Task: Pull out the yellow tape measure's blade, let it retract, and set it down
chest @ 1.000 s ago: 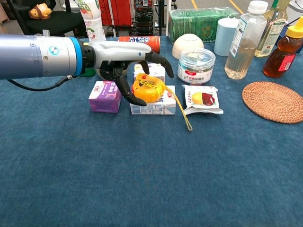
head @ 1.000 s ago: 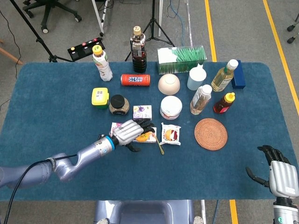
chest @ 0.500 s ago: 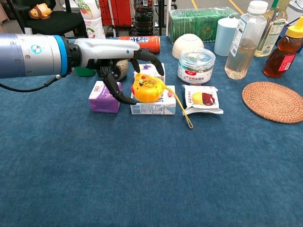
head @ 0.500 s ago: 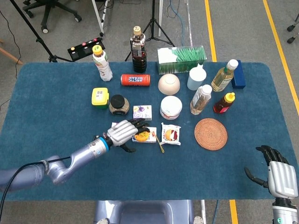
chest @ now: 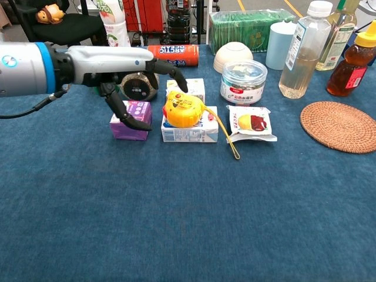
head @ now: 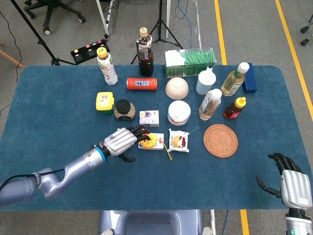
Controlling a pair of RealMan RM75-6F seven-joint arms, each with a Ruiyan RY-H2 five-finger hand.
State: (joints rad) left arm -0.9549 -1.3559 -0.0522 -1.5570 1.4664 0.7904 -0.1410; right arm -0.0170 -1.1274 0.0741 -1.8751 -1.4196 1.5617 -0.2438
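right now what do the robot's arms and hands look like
Left arm: silver-grey tube with a blue ring at the wrist and a thin black cable alongside. Left hand: silver back, black fingers. Right hand: same silver back and black fingers.

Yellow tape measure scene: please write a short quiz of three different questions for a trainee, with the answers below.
1. True or false: the left hand grips the yellow tape measure.
2. What does the tape measure rest on?
A. the woven coaster
B. a small white carton
C. the bare table cloth
3. In one word, how are the fingers of the right hand?

Key
1. False. Its fingertips hover near the tape measure's upper edge, with no grip visible.
2. B. The tape measure sits on top of the carton, and its yellow strap hangs down to the cloth.
3. Apart. The hand holds nothing, near the table's front right corner.
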